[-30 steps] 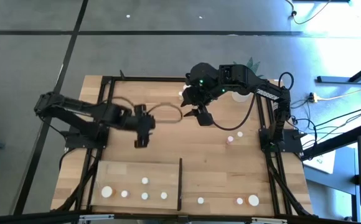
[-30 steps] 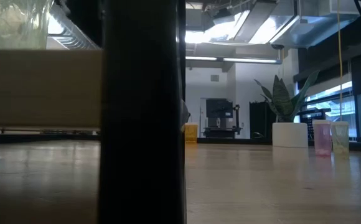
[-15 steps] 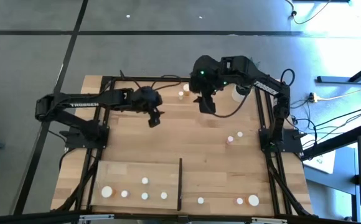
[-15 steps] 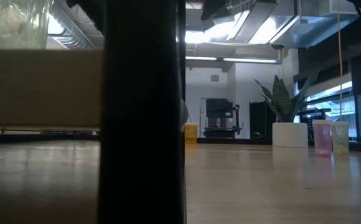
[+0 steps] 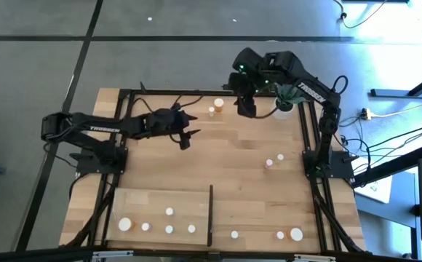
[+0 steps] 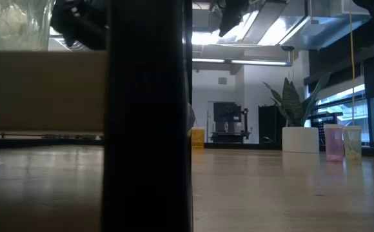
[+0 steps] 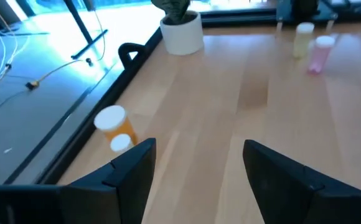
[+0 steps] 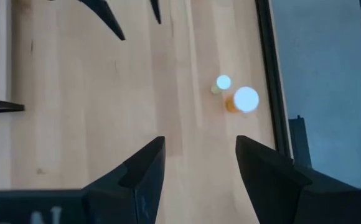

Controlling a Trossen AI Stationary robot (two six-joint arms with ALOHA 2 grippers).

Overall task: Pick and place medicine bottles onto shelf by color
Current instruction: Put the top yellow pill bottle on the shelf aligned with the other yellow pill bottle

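Two arms: dark, jointed, both raised over the far half of the pale plank tabletop (image 5: 225,164).
Left gripper (image 5: 185,137): over the table's middle-left; wrist view shows two dark wedge-shaped fingers (image 7: 131,168) spread apart, bare wood between, nothing held.
Right gripper (image 5: 245,108): near the far edge, just beside the white pot with spiky green plant (image 5: 284,102); its dark fingers (image 8: 144,168) stand parted, empty.
Far-edge bottles: large orange-bodied bottle with round white cap (image 5: 219,103) touching or just beside a small white-capped one (image 5: 212,111); same pair in the left wrist view (image 7: 112,121) and right wrist view (image 8: 245,99).
Right-side bottles: small pink bottle (image 5: 268,163) and pale greenish one (image 5: 280,156), close together; translucent plastic, seen in the low view (image 6: 334,143).
Shelf: flat panel of lighter wood planks (image 5: 145,196) at the near edge, thin black upright strip (image 5: 210,215) on one short side.
On shelf: five white caps (image 5: 169,212), one larger (image 5: 125,224); body tints not readable from above.
Past the strip: three more caps (image 5: 280,235), one large (image 5: 296,234).
Hidden: low view partly blocked by a broad dark post (image 6: 148,116); arms only partly seen at its top.
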